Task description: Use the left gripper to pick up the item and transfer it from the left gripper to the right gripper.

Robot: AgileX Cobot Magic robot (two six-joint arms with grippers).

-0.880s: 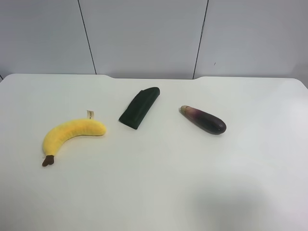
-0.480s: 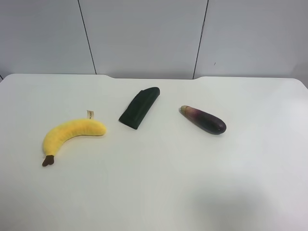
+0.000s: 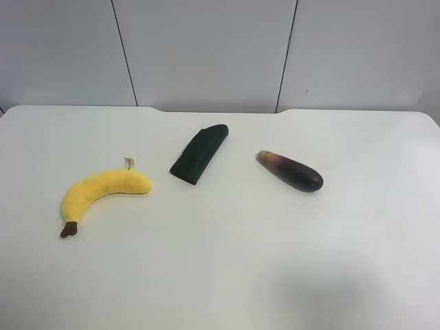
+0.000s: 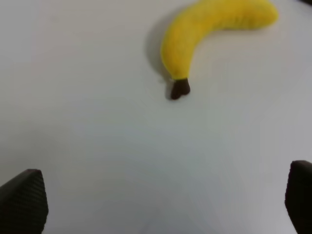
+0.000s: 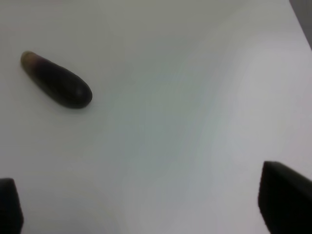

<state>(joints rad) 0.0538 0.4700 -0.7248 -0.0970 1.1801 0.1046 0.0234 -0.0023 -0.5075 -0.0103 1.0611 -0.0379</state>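
Lying well ahead of the wide-spread left gripper (image 4: 161, 202), the banana (image 4: 209, 29) rests untouched; the right gripper (image 5: 146, 204), equally wide, faces the eggplant (image 5: 56, 80); only the high view shows the whole cucumber (image 3: 199, 155).

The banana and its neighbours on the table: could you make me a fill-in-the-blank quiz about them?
The plush banana on the white table has a dark ____ stem tip. The cucumber lies between the banana and the eggplant, which is dark ____. The left gripper and the right gripper both stand ____, holding nothing.
Missing words: brown; purple; open.
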